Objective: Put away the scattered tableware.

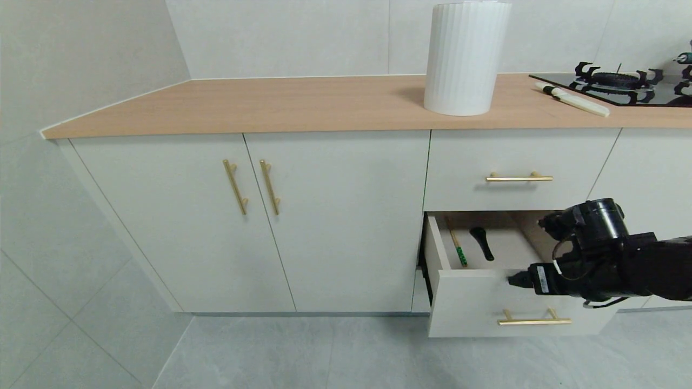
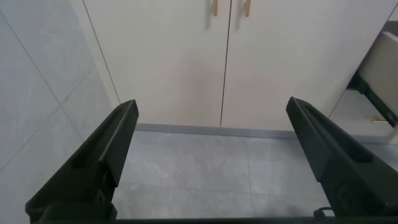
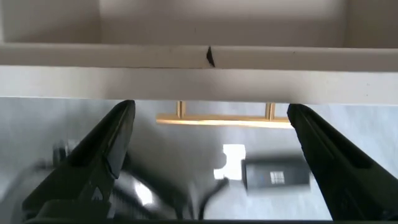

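Held right gripper (image 1: 512,279) spread and empty at lower right, just over drawer (image 1: 470,302) front edge; risked clipping it and jolting chopsticks (image 1: 457,248) and spoon (image 1: 482,243) inside.

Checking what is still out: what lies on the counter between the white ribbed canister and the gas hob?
A pale knife lies there, along the near edge of the hob, apart from the canister; the head view shows it.
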Tool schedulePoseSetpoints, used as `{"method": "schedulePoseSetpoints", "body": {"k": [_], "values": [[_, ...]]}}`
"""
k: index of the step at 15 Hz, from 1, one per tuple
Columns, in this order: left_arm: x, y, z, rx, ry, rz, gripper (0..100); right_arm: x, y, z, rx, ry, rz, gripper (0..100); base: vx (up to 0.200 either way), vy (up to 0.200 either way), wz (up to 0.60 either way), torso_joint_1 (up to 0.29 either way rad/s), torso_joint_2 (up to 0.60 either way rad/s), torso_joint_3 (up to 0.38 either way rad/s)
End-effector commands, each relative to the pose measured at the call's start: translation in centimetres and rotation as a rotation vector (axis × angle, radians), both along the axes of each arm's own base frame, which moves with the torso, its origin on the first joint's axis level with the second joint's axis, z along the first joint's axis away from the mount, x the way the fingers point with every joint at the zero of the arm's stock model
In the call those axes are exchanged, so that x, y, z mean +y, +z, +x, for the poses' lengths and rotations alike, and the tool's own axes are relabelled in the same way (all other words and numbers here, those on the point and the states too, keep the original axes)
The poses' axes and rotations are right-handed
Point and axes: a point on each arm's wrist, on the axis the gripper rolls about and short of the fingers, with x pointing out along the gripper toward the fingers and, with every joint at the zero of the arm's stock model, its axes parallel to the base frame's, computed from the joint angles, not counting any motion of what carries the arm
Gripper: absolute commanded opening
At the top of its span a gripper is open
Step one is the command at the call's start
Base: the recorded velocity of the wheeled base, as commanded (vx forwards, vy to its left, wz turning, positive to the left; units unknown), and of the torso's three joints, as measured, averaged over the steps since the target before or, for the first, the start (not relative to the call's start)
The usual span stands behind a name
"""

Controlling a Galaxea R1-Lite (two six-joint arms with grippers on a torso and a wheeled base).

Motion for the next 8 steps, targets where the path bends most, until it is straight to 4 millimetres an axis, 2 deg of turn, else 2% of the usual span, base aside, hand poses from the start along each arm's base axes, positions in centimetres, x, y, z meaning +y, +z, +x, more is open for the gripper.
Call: {"method": "schedulePoseSetpoints", "body": {"k": [1, 8], "values": [[0.0, 0.0, 0.0, 0.001, 0.000, 0.000, 100, -0.6, -1.6, 1.7, -0.014, -0.012, -0.010, 100, 0.000, 0.000, 0.00, 0.000, 0.00, 0.000], [0.0, 0.0, 0.0, 0.001, 0.002, 0.000, 100, -0.3, -3.9, 5.4, -0.187, -0.004, -0.010, 100, 0.000, 0.000, 0.00, 0.000, 0.00, 0.000]]}}
